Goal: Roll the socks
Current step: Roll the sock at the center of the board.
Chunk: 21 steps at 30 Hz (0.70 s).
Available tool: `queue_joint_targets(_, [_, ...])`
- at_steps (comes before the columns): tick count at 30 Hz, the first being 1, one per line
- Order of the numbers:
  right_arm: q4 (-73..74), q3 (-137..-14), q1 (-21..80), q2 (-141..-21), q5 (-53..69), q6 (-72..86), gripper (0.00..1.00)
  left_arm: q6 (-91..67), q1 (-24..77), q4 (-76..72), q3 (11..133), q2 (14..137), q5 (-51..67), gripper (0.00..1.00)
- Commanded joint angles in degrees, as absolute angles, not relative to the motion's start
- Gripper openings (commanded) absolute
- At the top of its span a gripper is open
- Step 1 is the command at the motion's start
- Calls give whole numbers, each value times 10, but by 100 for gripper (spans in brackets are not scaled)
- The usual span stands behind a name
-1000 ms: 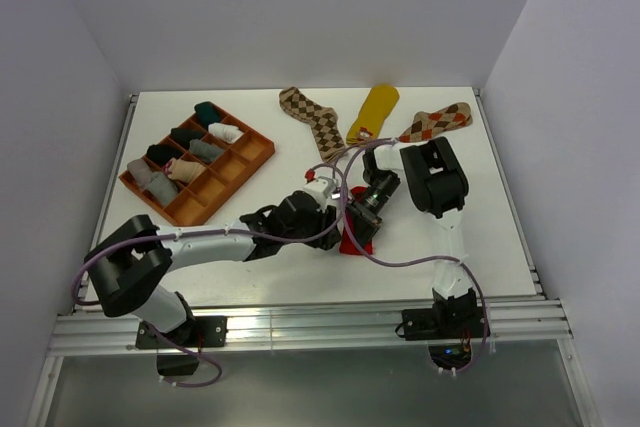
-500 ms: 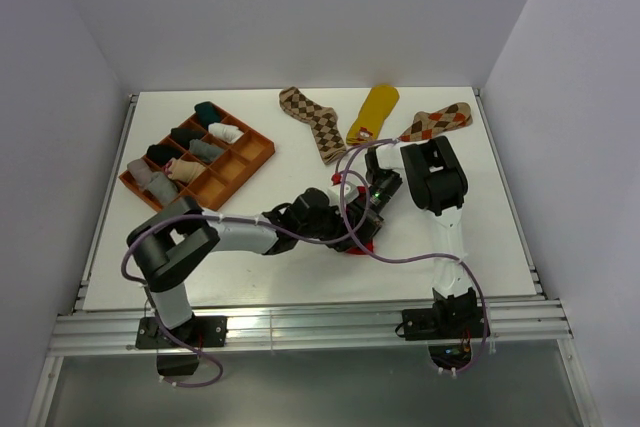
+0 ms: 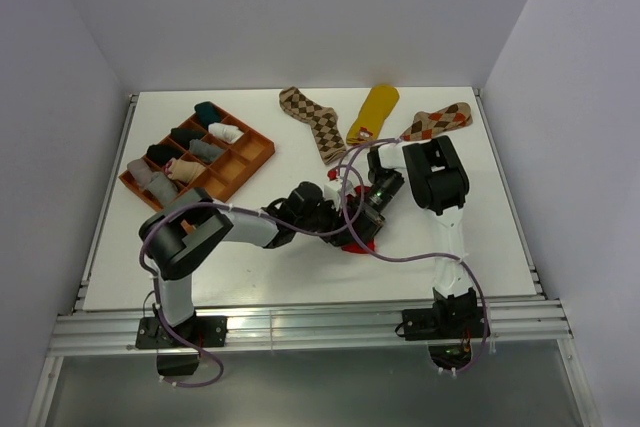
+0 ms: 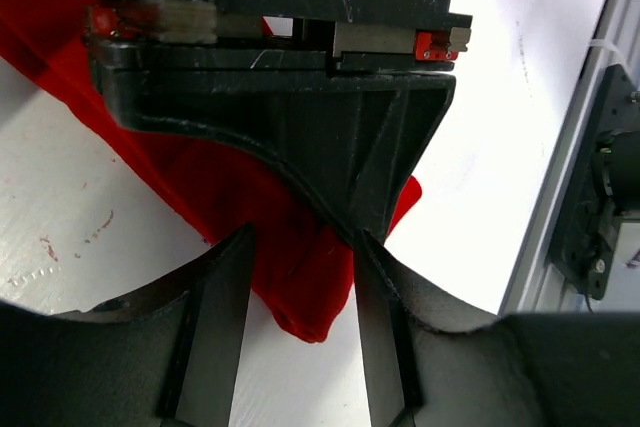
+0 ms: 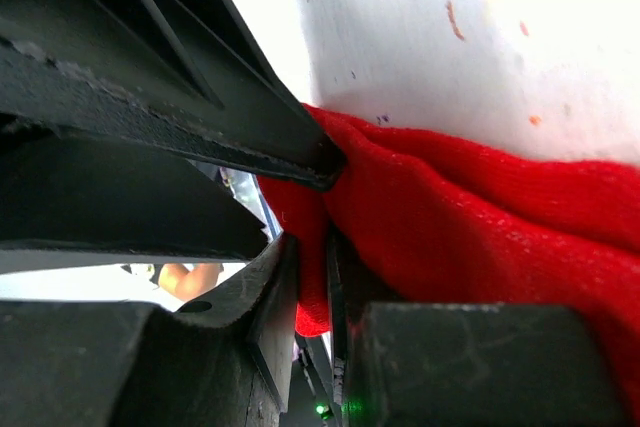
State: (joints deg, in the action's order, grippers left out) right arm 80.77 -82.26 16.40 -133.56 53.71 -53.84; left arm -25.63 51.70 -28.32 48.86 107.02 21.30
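Right of the tray (image 3: 250,152), the left gripper (image 4: 300,247) overhangs the red sock (image 4: 235,197).

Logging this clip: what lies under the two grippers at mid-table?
A red sock on the table. The right gripper is shut on it; the left gripper, open, straddles its edge. From above, the arms hide most of it.

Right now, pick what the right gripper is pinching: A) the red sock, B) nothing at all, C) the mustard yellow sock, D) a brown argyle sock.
A: in the right wrist view, the right gripper has its fingers closed on a fold of the red sock.
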Motion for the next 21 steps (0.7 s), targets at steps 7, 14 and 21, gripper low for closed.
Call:
queue_joint_targets(7, [802,-831,140,-1352,520,-539,19,-272,499,-330,486,1094,286,48])
queue_joint_targets(14, [808,-832,135,-1356,525,-536,18,-275,499,-317,497,1114,288,45])
queue_joint_targets(21, [756,-812,131,-1327,495,-498,20,-281,502,-253,530,1126,251,20])
